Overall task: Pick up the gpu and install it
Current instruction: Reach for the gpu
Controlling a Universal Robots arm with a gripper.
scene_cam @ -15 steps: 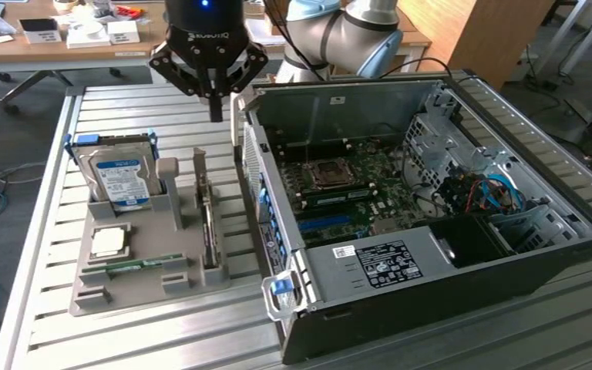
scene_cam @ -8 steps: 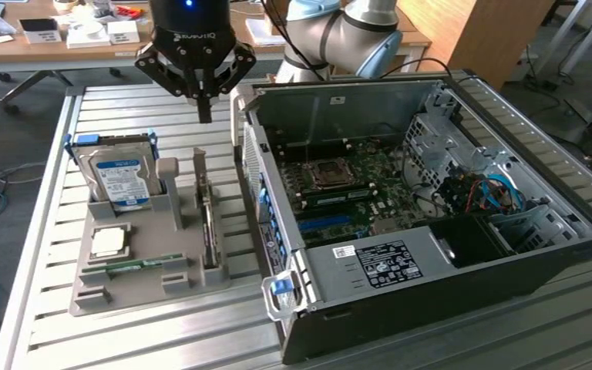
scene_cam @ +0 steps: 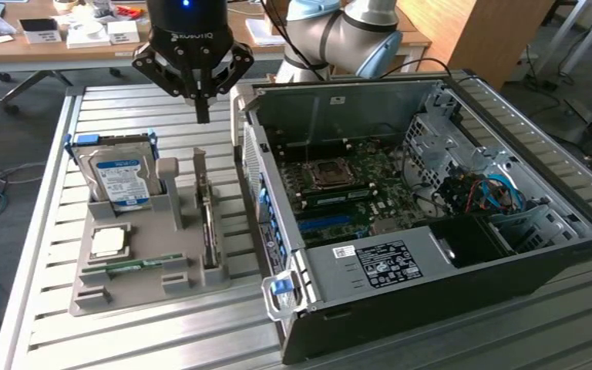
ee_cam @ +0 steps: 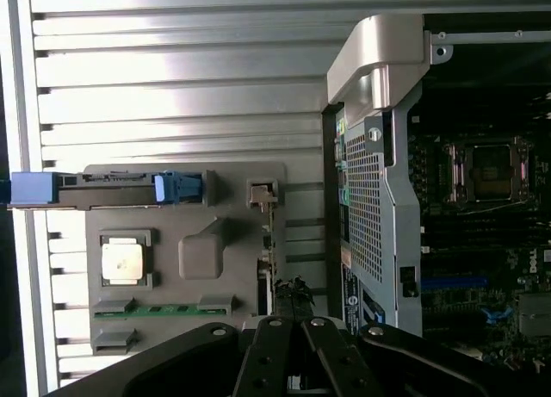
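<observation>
Exterior view has the gripper [scene_cam: 203, 114] hanging over the slatted metal table [scene_cam: 121, 108], just past the far end of the grey holder [scene_cam: 152, 287]. Its two dark fingers are pressed together into one narrow point, with nothing between them and nothing touching them. The gpu [scene_cam: 207, 216] is not yet picked up. It stands on its long edge in a slot of the grey holder, on the side nearest the open computer case [scene_cam: 543, 254], with its metal bracket end towards the gripper. On the holder's other side a hard drive [scene_cam: 121, 181] with a blue-white label stands upright. A square processor chip [scene_cam: 108, 241] lies flat in front of it, and a narrow green memory stick [scene_cam: 132, 266] lies nearer the camera. Inside the case the motherboard [scene_cam: 363, 193] lies exposed, with its processor socket towards the back. In the wrist view the closed gripper [ee_cam: 288, 328] points down over the gpu [ee_cam: 269, 242], seen edge-on as a thin line in the grey holder [ee_cam: 228, 276], between the holder's raised block and the computer case [ee_cam: 379, 156]. The gripper is nearest the gpu but clear above it.
</observation>
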